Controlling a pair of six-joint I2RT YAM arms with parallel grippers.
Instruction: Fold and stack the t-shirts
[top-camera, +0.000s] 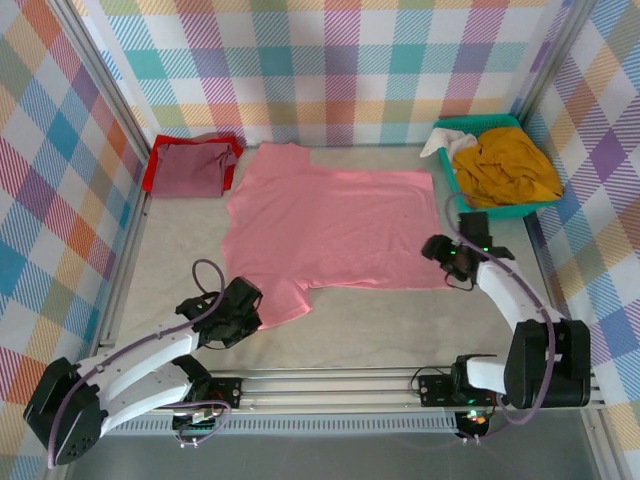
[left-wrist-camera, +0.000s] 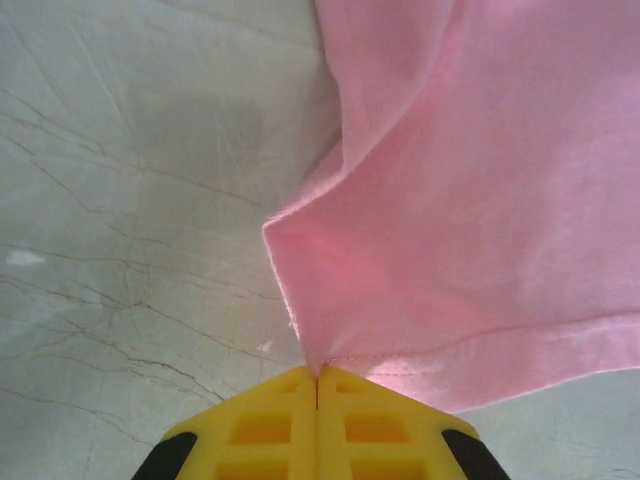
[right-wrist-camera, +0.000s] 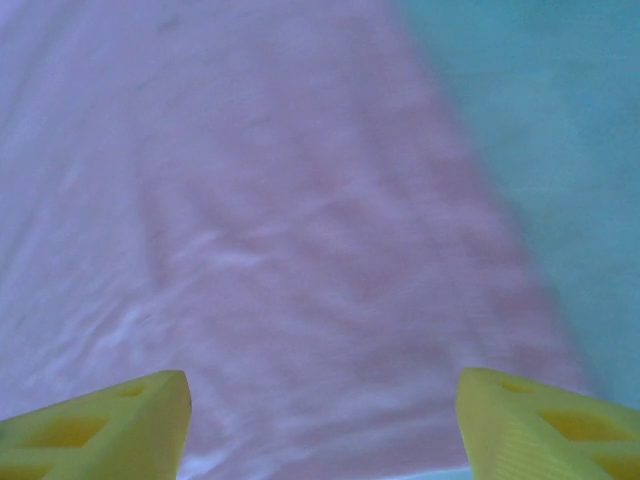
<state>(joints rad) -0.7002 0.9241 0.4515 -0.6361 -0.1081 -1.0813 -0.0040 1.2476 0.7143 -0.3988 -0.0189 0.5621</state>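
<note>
A salmon-pink t-shirt (top-camera: 335, 225) lies spread flat across the middle of the table. My left gripper (top-camera: 255, 305) is at its near-left sleeve, shut on the sleeve's hemmed corner (left-wrist-camera: 330, 355), which is pinched between the yellow pads (left-wrist-camera: 270, 420). My right gripper (top-camera: 437, 248) hovers over the shirt's right hem, its yellow fingers (right-wrist-camera: 110, 415) wide open with only pink cloth (right-wrist-camera: 300, 250) beneath them. A folded maroon t-shirt (top-camera: 190, 168) lies on a red one (top-camera: 152, 175) at the back left. A crumpled mustard-yellow t-shirt (top-camera: 505, 165) fills the teal basket.
The teal plastic basket (top-camera: 452, 183) stands at the back right, with a white cloth (top-camera: 438, 143) at its far corner. Checked walls enclose the table on three sides. Bare grey tabletop (top-camera: 400, 325) lies in front of the pink shirt.
</note>
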